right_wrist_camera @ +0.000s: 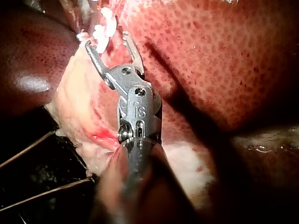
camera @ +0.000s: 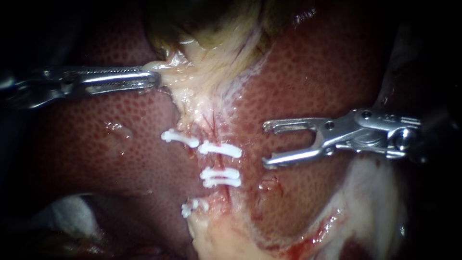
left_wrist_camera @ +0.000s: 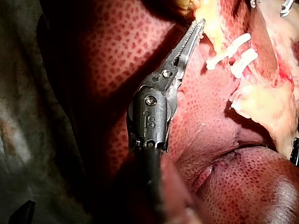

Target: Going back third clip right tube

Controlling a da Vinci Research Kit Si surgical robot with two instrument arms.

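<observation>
Several white clips cross the pale strip of tissue between the liver lobes. Two of them, an upper clip [camera: 220, 149] and a doubled lower clip [camera: 220, 177], sit on the right tube [camera: 222, 162]. My right instrument [camera: 264, 144] stands to the right of these clips, apart from them, its jaws open and empty. In the right wrist view my right instrument [right_wrist_camera: 106, 39] has the clips [right_wrist_camera: 99, 31] just ahead of it. My left instrument [camera: 155, 78] is shut on pale gallbladder tissue [camera: 192, 72] and holds it taut; its tip [left_wrist_camera: 200, 25] meets yellow tissue.
Speckled red liver [camera: 96, 144] surrounds the field. Two more clips lie further left, one high [camera: 179, 138] and one low [camera: 192, 207]. White gauze [camera: 72, 212] shows at the lower left. Pale, bloodied tissue [camera: 370, 202] lies under my right instrument's shaft.
</observation>
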